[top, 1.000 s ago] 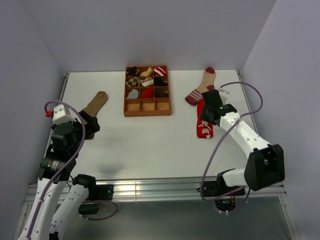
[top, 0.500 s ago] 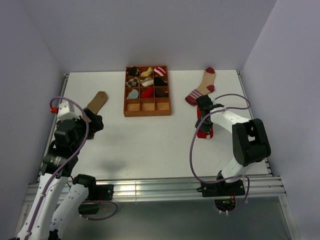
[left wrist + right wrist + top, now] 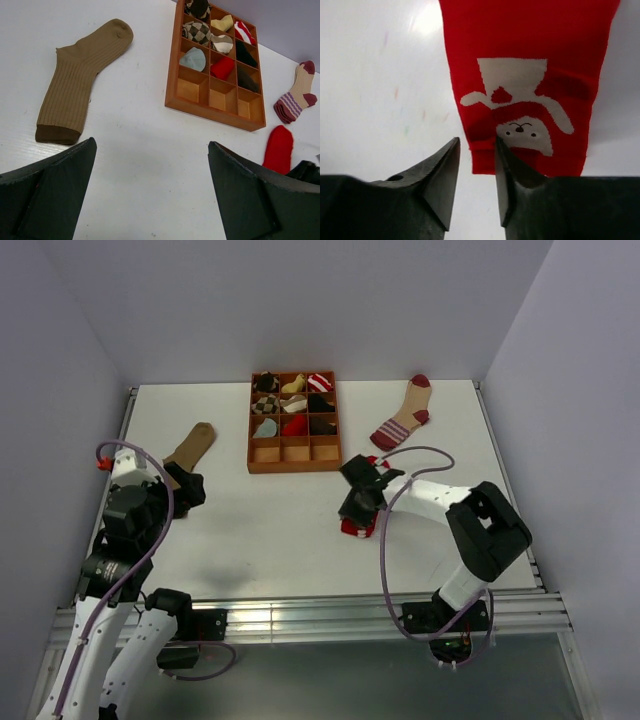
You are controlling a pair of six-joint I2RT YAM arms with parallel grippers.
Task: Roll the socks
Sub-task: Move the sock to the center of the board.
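Soft, light, limp knit in all three: nothing stiff to push against, prone to bunch and drag across the smooth surface (image 3: 260, 530). Best taken at a cuff or toe edge, pinching both layers, then turned over on itself.

Red sock (image 3: 525, 50) at centre-right, just near of the tray's (image 3: 295, 466) right corner. Brown sock (image 3: 80, 80) flat at far left. Striped sock (image 3: 403, 420) far right, close to the red sock's far end.

Right arm (image 3: 440, 495) folded leftward and low, right tool (image 3: 477, 140) pitched down over the red sock's end edge. Narrow gap, a corner of fabric showing between the tips; pinched or merely beneath them, cannot tell.

Left arm (image 3: 125, 530) upright at near left, left tool (image 3: 150, 145) spread wide and empty, hovering just near of the brown sock's cuff.
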